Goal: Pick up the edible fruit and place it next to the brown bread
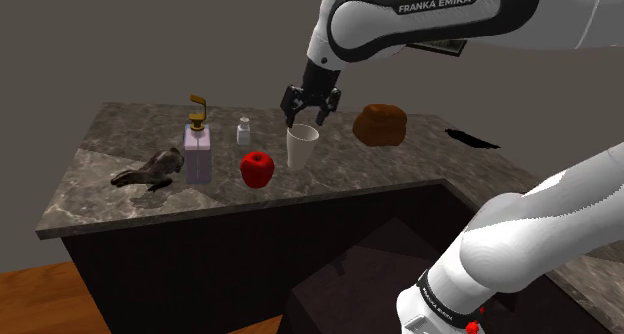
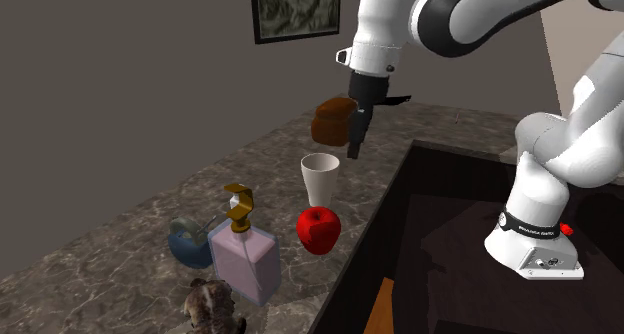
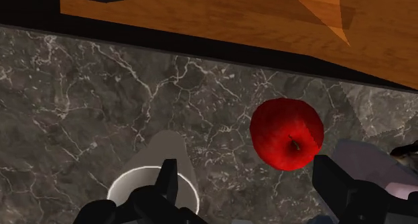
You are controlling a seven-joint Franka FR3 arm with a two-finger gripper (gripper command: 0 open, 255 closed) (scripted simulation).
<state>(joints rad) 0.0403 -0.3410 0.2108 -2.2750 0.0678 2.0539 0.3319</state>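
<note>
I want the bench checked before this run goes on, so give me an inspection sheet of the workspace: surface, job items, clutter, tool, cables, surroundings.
Surface: dark veined stone counter, no spills seen.
Job's things: red apple standing between the soap dispenser and the white cup; brown bread loaf farther along, apart from them.
Clutter: soap dispenser with gold pump, white cup, small white bottle, dark animal figure, flat black item past the loaf.
Tool: tool open, above the white cup, holding nothing; apple untouched.
Cables: nothing seen.
Surroundings: grey wall, framed picture, wood floor.
</note>
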